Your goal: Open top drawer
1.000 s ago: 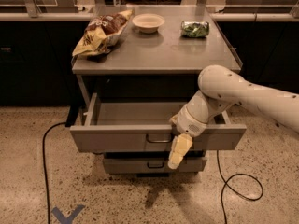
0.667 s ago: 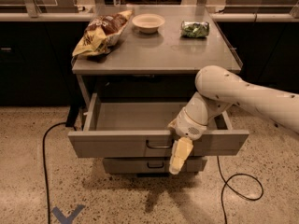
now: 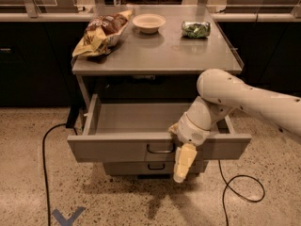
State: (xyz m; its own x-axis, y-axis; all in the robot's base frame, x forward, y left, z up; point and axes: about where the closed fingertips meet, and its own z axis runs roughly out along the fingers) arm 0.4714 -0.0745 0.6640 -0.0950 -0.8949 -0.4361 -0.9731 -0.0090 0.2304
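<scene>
Hanging low at the very front: gripper (image 3: 182, 166), lying against the face of the top drawer (image 3: 117, 147), just right of its wire handle (image 3: 160, 149); clenched or released, cannot tell. Sliding further out than a second ago, baring the grey tray; judging the opening nearly done. Sitting beyond on the cart top: chip bag (image 3: 101, 32), bowl (image 3: 148, 21).

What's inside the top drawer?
In the top drawer only bare grey floor shows. The arm covers its right front corner; the gripper hangs before the front, beside the handle.
</scene>
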